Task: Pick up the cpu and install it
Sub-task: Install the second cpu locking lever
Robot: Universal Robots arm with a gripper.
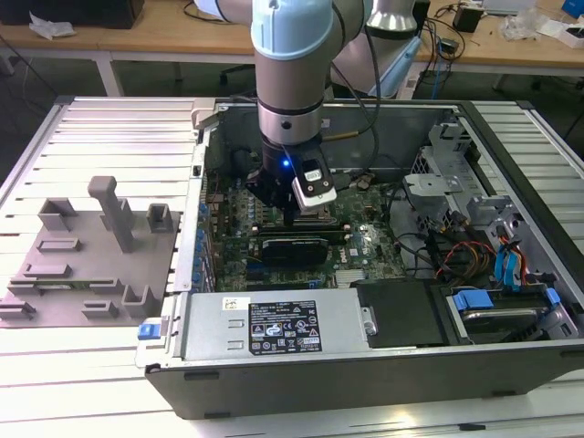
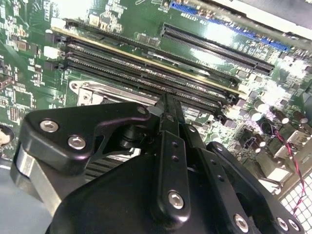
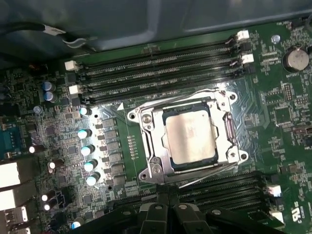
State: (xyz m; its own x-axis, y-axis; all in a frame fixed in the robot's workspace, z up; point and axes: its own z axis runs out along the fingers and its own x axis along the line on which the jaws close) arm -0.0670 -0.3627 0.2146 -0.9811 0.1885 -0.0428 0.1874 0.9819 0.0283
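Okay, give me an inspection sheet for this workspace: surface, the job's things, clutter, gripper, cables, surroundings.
Surface: slatted metal table carrying an open computer case.
Job's things: cpu lies flat inside the metal-rimmed socket frame on the motherboard, between rows of memory slots.
Clutter: grey fixture block on the table, at the exterior view's left.
Gripper: gripper is down inside the case over the motherboard, apart from the cpu.
Cables: coloured wire bundle beside the drive bays.
Surroundings: wooden benches behind the table.
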